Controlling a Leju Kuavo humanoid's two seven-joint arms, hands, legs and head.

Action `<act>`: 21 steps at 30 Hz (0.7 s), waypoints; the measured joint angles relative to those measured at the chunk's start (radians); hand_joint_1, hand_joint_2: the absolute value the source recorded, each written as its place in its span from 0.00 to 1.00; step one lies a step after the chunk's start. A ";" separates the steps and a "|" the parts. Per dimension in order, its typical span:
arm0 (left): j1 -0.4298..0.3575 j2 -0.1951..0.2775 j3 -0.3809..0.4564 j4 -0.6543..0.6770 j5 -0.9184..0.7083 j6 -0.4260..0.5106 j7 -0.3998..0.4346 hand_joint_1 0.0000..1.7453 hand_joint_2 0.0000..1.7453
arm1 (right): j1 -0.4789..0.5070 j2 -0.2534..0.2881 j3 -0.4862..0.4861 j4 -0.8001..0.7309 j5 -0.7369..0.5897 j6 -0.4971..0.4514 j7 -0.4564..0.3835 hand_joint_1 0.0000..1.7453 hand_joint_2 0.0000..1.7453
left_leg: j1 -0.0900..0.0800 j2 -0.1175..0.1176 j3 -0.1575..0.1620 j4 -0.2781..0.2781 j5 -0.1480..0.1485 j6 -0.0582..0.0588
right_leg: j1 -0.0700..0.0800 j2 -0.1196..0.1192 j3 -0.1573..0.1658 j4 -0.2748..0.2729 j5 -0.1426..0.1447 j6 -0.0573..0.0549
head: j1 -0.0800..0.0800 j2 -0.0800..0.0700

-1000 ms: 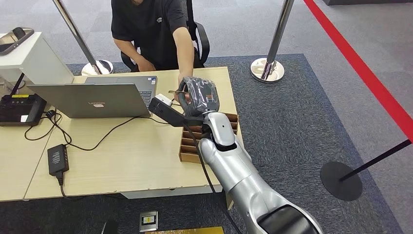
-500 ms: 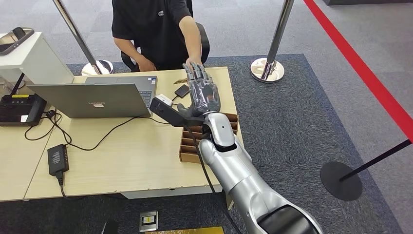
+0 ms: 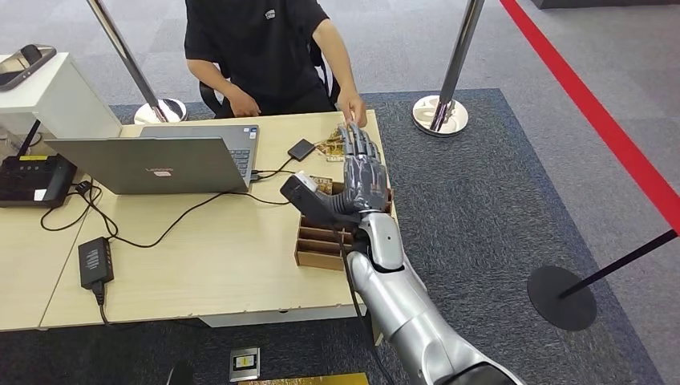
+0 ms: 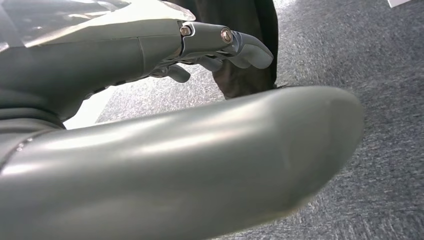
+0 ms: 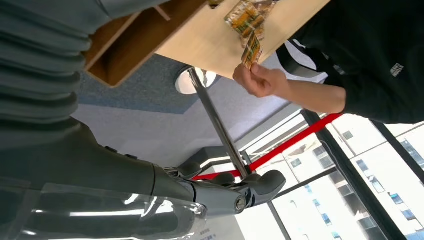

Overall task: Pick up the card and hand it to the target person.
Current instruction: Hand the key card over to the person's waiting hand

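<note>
**Card in the person's hand at the far right corner of the desk**

On the left end of the desk sits a black device with cables, and a black power brick lies near the front edge. An open grey laptop stands toward the far edge, left of centre. To the right of it a small dark pad lies flat on the wood. A brown compartment tray rests at the right edge of the desk, its slots open upward.

The right hand is raised over the far end of that tray, palm flat and fingers stretched out and apart, holding nothing. In the right wrist view the right hand shows the same straight, spread fingers.

The card is pinched in the person's hand at the far right corner of the desk, just beside a few patterned cards lying on the wood there. The person, in a black shirt, sits behind the far edge.

The left hand hangs over grey carpet, its fingers loosely curved with nothing between them; whether they are fully closed I cannot tell.

A chrome barrier post stands on the carpet past the desk's right edge.
</note>
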 joint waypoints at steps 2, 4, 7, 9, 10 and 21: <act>0.002 0.000 0.001 0.000 0.000 0.000 -0.001 0.00 0.00 | 0.040 -0.014 -0.027 -0.025 0.004 -0.014 -0.013 0.00 0.00 | 0.000 0.000 0.000 0.000 0.000 0.000 | 0.000 0.000 0.000 0.000 0.000 0.000 | 0.000 0.000; 0.004 0.000 0.001 0.000 0.000 0.000 -0.002 0.00 0.00 | 0.086 -0.024 -0.074 -0.068 0.027 -0.017 -0.033 0.00 0.00 | 0.000 -0.001 0.000 0.000 0.000 0.000 | 0.000 0.000 0.000 0.000 0.000 0.000 | 0.000 0.000; 0.006 0.000 0.002 0.000 0.001 0.000 -0.003 0.00 0.00 | 0.151 -0.030 -0.191 -0.150 0.061 -0.018 -0.112 0.00 0.00 | 0.000 -0.001 0.000 0.000 0.000 0.000 | 0.000 0.000 0.000 0.000 0.000 0.000 | 0.000 0.000; 0.007 0.000 0.002 0.000 0.002 0.002 -0.004 0.00 0.00 | 0.185 -0.026 -0.287 -0.211 0.066 -0.019 -0.186 0.00 0.00 | 0.000 -0.001 0.000 0.000 0.000 0.000 | 0.000 0.000 0.000 0.000 0.000 0.000 | 0.000 0.000; 0.007 0.000 0.002 0.000 0.002 0.003 -0.004 0.00 0.00 | 0.199 -0.021 -0.339 -0.243 0.060 -0.020 -0.228 0.00 0.00 | 0.000 -0.001 0.000 0.000 0.000 0.000 | 0.000 0.000 0.000 0.000 0.000 0.000 | 0.000 0.000; 0.014 0.000 0.002 0.000 0.011 0.010 -0.002 0.00 0.00 | 0.249 0.019 -0.916 -0.405 -0.229 -0.022 -0.579 0.00 0.00 | 0.000 -0.001 0.000 0.000 0.000 0.000 | 0.000 0.000 0.000 0.000 0.000 0.000 | 0.000 0.000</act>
